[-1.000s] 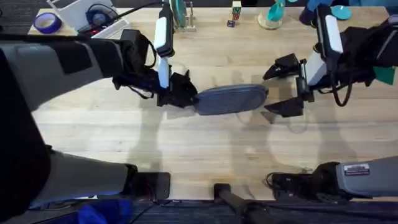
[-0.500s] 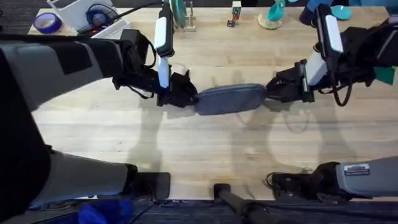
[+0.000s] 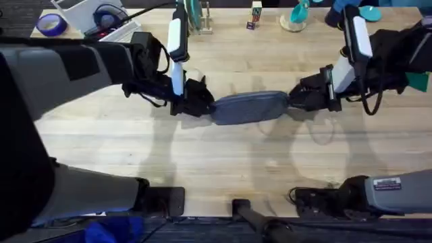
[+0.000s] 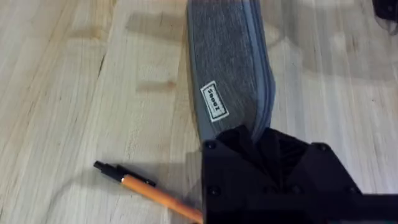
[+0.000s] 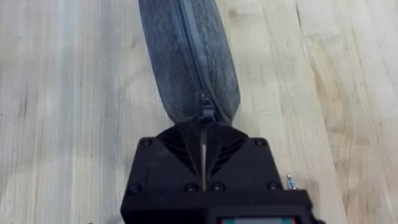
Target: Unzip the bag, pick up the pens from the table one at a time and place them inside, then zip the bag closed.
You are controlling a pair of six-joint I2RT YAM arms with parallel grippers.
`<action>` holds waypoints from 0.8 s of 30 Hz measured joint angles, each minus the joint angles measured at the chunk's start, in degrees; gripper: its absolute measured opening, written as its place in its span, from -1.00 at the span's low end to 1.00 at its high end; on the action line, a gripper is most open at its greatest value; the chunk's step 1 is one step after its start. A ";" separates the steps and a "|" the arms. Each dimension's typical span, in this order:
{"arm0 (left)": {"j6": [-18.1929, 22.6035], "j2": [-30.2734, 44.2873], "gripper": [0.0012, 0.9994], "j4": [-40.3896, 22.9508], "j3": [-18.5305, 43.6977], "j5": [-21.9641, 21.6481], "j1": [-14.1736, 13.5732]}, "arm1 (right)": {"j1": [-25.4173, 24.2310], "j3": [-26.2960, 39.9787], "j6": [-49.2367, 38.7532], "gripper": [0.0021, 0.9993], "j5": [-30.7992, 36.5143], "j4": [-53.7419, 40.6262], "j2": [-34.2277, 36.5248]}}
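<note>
Overhead, the pale wood bench (image 3: 223, 155) spreads across the scene, its planks running side to side. Near its middle lies the bag (image 3: 251, 106), a grey-blue oblong pouch stretched lengthways between the two arms, held a little above the wood.

The left hand (image 3: 200, 104) is clamped on the bag's left end, its black fingers together over the fabric there. In the left wrist view the same hand (image 4: 255, 140) grips the narrow tip of the bag (image 4: 229, 74), which shows a small white label on its grey side and a lighter blue edge along one flank.

The right hand (image 3: 295, 99) is pinched together on the bag's right end. In the right wrist view its fingers (image 5: 186, 140) meet with just a thin slit between them, closed at the zipper pull (image 5: 204, 114) at the tip of the bag (image 5: 189, 56); the zipper line runs away along the top of the pouch and looks shut along the visible length.

An orange pen (image 4: 149, 190) with a black end lies on the bench just beside the left hand, partly hidden under it.
</note>
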 joint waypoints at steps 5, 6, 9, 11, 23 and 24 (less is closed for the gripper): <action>0.00 0.00 -0.92 0.00 0.00 0.02 0.00 | -1.33 0.00 0.00 -0.94 -0.19 -1.54 0.00; 0.00 0.00 -0.92 0.00 0.00 0.02 0.00 | -1.77 0.00 0.00 -0.94 -0.31 -2.09 0.00; 0.00 0.00 -0.92 0.00 0.00 0.02 0.00 | -3.36 0.00 0.00 -0.94 -0.77 -4.07 0.02; 0.00 0.00 -0.92 0.00 0.00 0.03 0.00 | -4.18 0.00 -0.01 -0.94 -1.41 -5.16 0.02; 0.00 0.00 -0.92 0.00 0.00 0.02 0.00 | -4.72 0.00 -0.02 -0.94 -8.96 -5.62 0.01; 0.00 0.00 -0.92 0.00 0.00 0.03 0.00 | -4.72 0.00 -0.02 -0.94 -9.21 -5.62 0.00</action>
